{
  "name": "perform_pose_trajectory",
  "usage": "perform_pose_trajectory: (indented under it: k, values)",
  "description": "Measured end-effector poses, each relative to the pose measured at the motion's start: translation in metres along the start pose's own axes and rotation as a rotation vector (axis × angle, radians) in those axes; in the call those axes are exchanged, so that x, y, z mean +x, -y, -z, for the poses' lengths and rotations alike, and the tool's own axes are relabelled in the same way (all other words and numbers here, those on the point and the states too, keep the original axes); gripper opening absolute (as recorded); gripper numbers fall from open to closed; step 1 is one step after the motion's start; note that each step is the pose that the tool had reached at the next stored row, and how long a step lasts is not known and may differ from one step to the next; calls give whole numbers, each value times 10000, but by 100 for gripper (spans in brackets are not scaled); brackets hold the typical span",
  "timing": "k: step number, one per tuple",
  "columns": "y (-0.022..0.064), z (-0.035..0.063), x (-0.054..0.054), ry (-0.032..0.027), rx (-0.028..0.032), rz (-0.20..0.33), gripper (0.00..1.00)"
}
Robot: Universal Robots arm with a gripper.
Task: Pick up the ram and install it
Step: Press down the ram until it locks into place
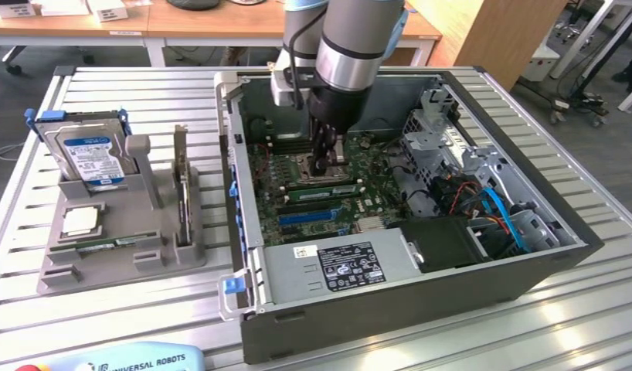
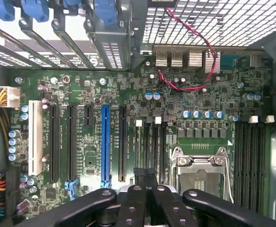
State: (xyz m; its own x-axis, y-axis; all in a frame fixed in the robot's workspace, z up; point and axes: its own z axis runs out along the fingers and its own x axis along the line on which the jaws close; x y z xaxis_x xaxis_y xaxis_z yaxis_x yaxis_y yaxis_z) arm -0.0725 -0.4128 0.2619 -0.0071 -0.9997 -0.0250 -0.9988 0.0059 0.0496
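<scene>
My gripper (image 1: 324,165) reaches down into the open computer case (image 1: 501,286), over the motherboard (image 1: 368,197) next to the processor socket (image 1: 310,166). Its black fingers (image 2: 133,201) are shut, tips together, with nothing visibly clamped between them. Right below the tips a narrow green stick, apparently the ram (image 1: 321,185), lies along the memory slots (image 2: 149,144). Whether the fingertips touch it I cannot tell. In the wrist view the shut gripper (image 2: 146,176) hangs over those slots, beside the open metal socket (image 2: 201,172).
A grey holder (image 1: 120,263) on the slatted table at the exterior view's left carries a blue-labelled hard drive (image 1: 90,154), a square silver processor chip (image 1: 79,222) and an upright card (image 1: 180,185). Inside the case are a power supply (image 1: 342,267), blue cables (image 1: 507,220) and drive cages (image 1: 450,139).
</scene>
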Motion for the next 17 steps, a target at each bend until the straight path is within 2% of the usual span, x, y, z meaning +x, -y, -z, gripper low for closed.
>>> perform_pose_trajectory:
  k: [3,11,17]
  values:
    - [-1,32,-1,1,1,0,10]
    - [5,37,-1,-1,-1,2,10]
    - [108,41,-2,0,0,0,10]
